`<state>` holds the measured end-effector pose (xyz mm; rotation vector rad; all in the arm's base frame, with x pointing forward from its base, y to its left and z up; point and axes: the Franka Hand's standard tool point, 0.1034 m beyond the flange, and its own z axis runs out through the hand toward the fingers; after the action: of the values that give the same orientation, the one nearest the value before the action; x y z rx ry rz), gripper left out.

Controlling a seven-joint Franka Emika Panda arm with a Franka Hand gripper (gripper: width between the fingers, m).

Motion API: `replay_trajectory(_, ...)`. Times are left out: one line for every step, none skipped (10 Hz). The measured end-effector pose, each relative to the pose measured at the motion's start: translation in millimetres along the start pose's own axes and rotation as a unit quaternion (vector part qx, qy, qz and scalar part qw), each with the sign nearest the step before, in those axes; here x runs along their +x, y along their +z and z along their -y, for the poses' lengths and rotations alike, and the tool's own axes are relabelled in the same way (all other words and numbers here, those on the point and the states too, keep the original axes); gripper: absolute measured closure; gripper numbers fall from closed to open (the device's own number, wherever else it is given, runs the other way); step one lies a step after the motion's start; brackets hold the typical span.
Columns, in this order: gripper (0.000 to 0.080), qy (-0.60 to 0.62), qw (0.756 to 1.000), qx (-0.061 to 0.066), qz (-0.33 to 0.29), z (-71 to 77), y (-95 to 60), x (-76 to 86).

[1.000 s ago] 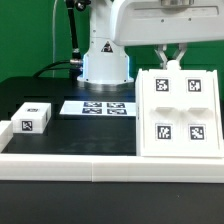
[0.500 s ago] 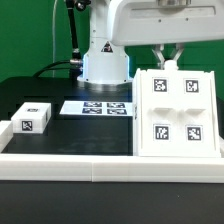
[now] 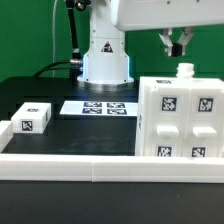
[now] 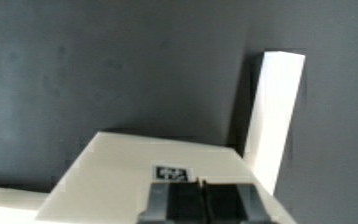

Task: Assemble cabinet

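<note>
On the exterior view's right, standing on the black table [image 3: 40,88]: large white plastic square cabinet box [image 3: 178,118], upright, touching the rail at its foot. Black-and-white square marker tags sit on its broad front face and on the narrower side face turned toward the exterior view's left. A small white peg [image 3: 184,70] projects from its top edge. Contents: its inside is shut behind its two doors, so what it holds cannot be told.

Wrist view, same item: a flat white face [image 4: 123,165] bearing one marker tag [image 4: 171,172], with a low white rail lying beside it on the dark table.

Loose part: small white tagged panel block [image 3: 35,116], well apart from the box on the exterior view's left, lying on the table behind the rail. The white side rail [image 3: 5,130] is cut off by the frame edge.

Fixtures: marker board [image 3: 97,106], flat on the table in front of the white robot base [image 3: 105,55], between the block and the box. Long low white rail [image 3: 70,166] across the front.

Arm: reaches over from the base toward the exterior view's right, wrist pointing down. Two-finger gripper [image 3: 175,45] [image 4: 202,200] hangs above the box's top edge, apart from it, just over the peg. Claw shut: the dark fingers are closed together with nothing between them
</note>
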<state>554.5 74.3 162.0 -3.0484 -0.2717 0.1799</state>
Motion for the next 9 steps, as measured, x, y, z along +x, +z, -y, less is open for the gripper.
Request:
replay_trajectory(0.0798, 0.000, 1.000, 0.000, 0.000, 0.0, 0.1, 0.0)
replay_trajectory(0.0798, 0.000, 1.000, 0.000, 0.000, 0.0, 0.2, 0.0)
replay_trajectory(0.0782, 0.000, 1.000, 0.000, 0.000, 0.0, 0.2, 0.0)
replay_trajectory(0.0782, 0.000, 1.000, 0.000, 0.000, 0.0, 0.1, 0.0)
replay_trajectory(0.0604, 0.000, 1.000, 0.000, 0.000, 0.0, 0.2, 0.0)
replay_trajectory(0.0414, 0.000, 1.000, 0.000, 0.000, 0.0, 0.2, 0.0)
replay_trajectory(0.0275, 0.000, 1.000, 0.000, 0.000, 0.0, 0.2, 0.0)
replay_trajectory(0.0275, 0.000, 1.000, 0.000, 0.000, 0.0, 0.2, 0.0)
replay_trajectory(0.0128, 0.005, 1.000, -0.001, -0.006, 0.2, 1.4, -0.4)
